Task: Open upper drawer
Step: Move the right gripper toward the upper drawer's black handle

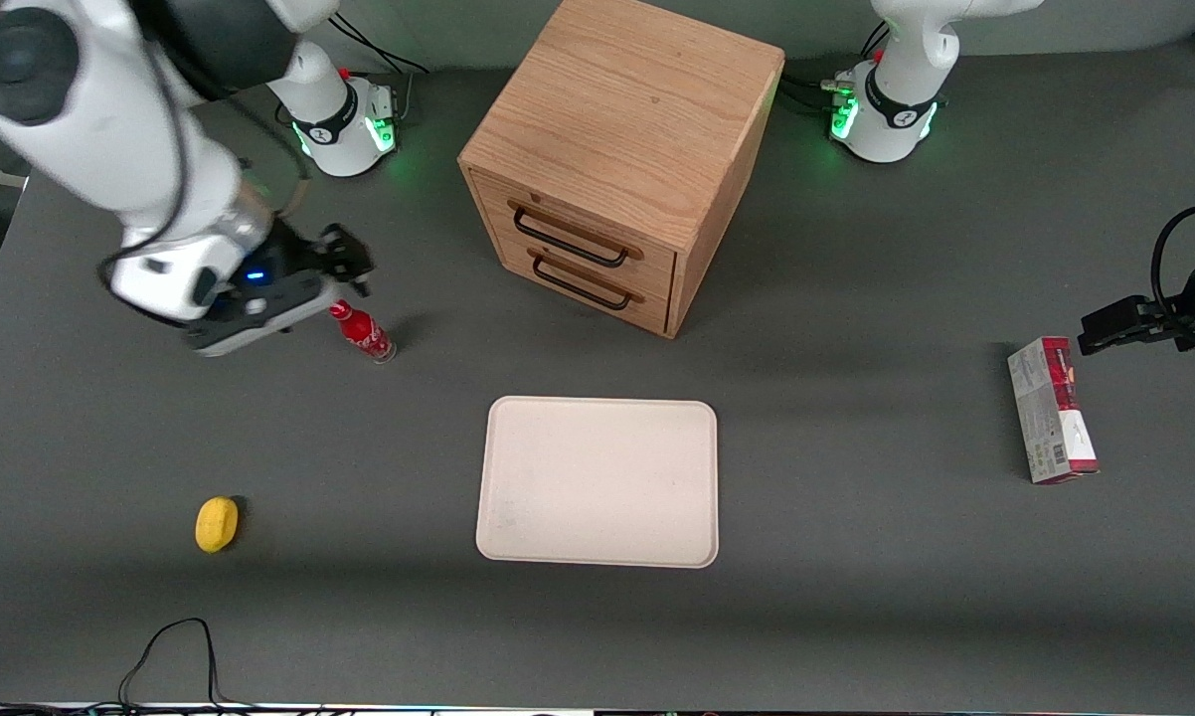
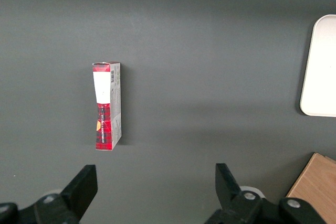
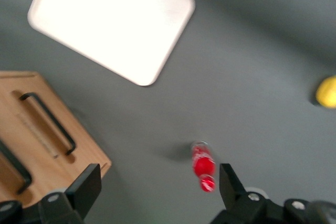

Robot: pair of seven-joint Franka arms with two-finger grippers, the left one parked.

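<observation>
The wooden cabinet stands at the middle of the table, its front turned toward the front camera. The upper drawer is shut, and its black bar handle lies flat against it. The bottom drawer below it is shut too. My right gripper hangs open and empty above the table, well off to the working arm's side of the cabinet and apart from it. The right wrist view shows its fingers spread wide, with the upper drawer's handle and the bottom drawer's handle off to the side.
A small red cola bottle stands just below my gripper and also shows in the right wrist view. A cream tray lies in front of the cabinet. A yellow lemon lies toward the working arm's end. A red-and-white box lies toward the parked arm's end.
</observation>
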